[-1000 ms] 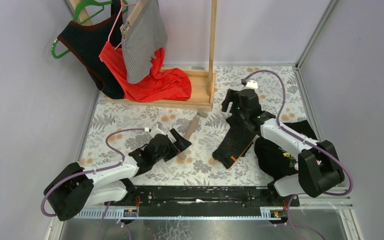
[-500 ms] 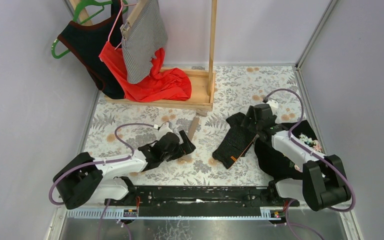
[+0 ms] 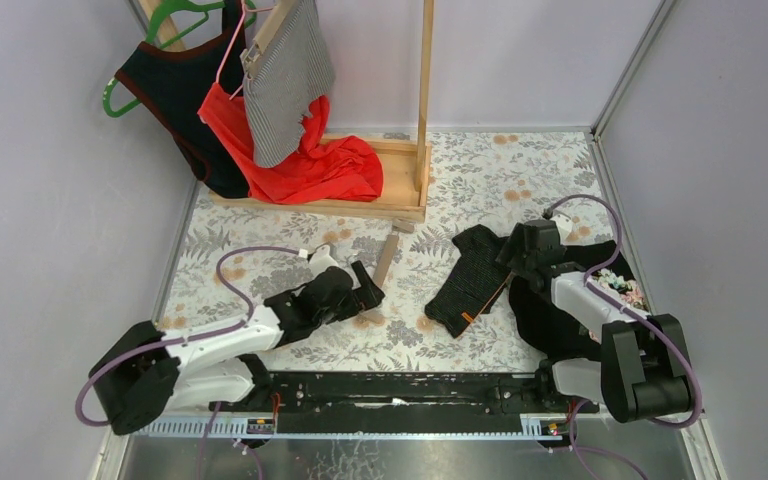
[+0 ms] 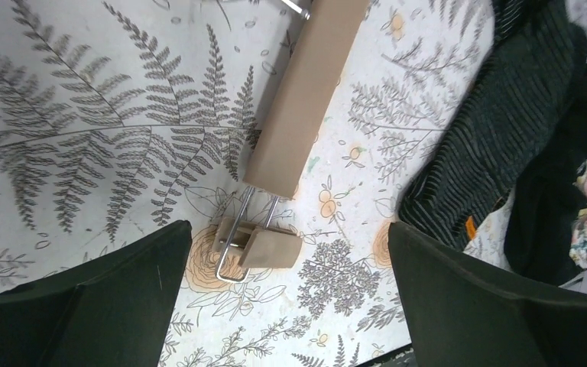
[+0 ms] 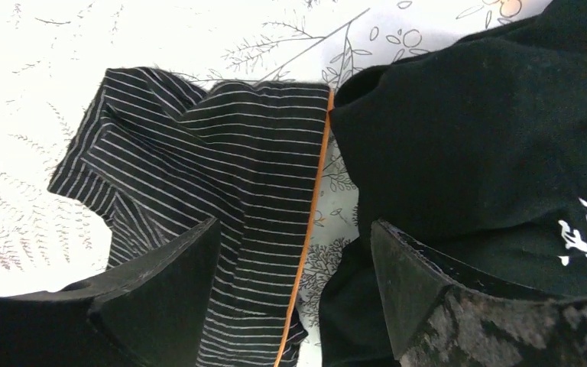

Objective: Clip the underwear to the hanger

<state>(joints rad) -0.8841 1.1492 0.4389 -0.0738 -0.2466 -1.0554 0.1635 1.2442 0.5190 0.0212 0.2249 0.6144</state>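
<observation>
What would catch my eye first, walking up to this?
Probably the bright red garment hanging from the wooden rack at the far left of the floral table. Next, the black striped underwear lies right of centre. A wooden clip hanger lies flat to its left, with the open left end effector over its clip end.

The hanger lies mid-worktop, its clip end nearest the arms. The left fingers stand on either side of that clip, apart from it. Right of the hanger lies the underwear, with a pile of clothes just beside it on the right. The right fingers hover above their shared edge. A clothes rack stands behind, left of centre.
</observation>
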